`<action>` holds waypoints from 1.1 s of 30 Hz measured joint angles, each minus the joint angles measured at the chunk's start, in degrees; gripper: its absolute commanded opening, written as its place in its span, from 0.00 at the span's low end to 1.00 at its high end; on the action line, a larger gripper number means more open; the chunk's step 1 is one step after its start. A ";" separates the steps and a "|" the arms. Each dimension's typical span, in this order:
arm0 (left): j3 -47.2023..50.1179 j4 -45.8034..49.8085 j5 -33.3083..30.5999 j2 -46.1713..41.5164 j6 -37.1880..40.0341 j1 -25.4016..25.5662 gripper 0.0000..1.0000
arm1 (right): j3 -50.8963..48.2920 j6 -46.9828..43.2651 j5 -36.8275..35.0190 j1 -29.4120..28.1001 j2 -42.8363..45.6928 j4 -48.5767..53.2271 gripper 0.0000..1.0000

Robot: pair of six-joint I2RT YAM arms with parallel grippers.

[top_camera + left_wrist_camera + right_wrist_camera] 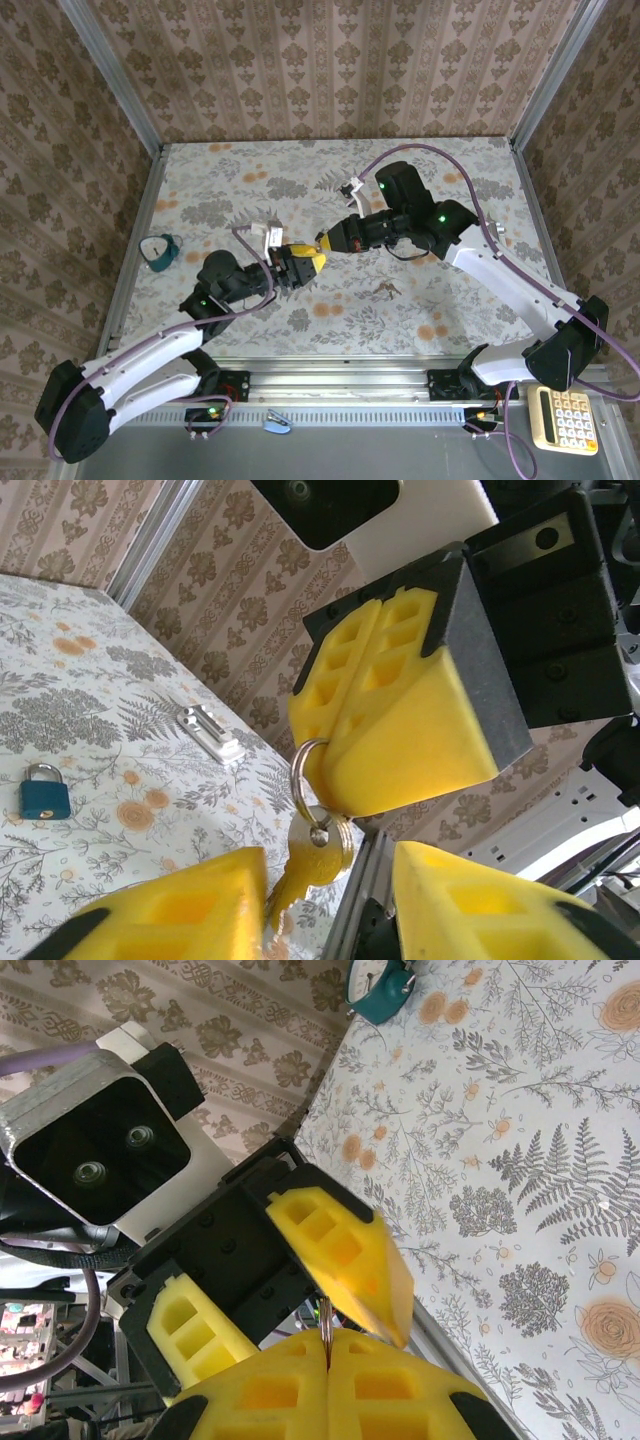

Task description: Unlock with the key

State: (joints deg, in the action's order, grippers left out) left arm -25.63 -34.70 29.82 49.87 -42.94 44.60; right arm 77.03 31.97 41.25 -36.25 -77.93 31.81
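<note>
Ribbed yellow pads of the right gripper (328, 1352) pinch a thin steel key ring (303, 772) shut. Brass keys (318, 855) dangle between the left gripper (325, 868)'s parted fingers, their tips hidden behind one pad. A blue padlock (44, 792) lies well beyond them on the floral table (120, 680).

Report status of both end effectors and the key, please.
Right end effector shut on key ring. Left end effector open, keys hanging between its fingers. Padlock on table, apart, untouched. Nothing in the way.
</note>
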 measured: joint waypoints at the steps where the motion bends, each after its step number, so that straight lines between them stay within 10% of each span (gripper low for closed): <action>1: 0.00 0.00 0.00 -0.11 -0.04 0.00 0.28 | 0.00 0.00 0.00 0.00 0.00 0.00 0.00; 14: 0.02 1.75 -0.04 -1.62 0.11 0.00 0.09 | 0.00 0.00 -0.02 0.02 0.00 0.02 0.00; 22: 0.02 2.60 -1.14 -1.62 0.63 0.00 0.51 | 0.00 0.00 -0.02 0.11 0.00 0.02 0.00; 33: -0.02 2.01 -0.90 -0.96 0.52 0.00 0.41 | 0.00 0.22 0.17 0.11 0.00 0.00 0.00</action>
State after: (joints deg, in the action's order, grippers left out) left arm -25.65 -32.69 28.93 48.90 -42.41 44.60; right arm 77.03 32.18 41.43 -36.14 -77.93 31.81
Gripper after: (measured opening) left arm 0.473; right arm 0.066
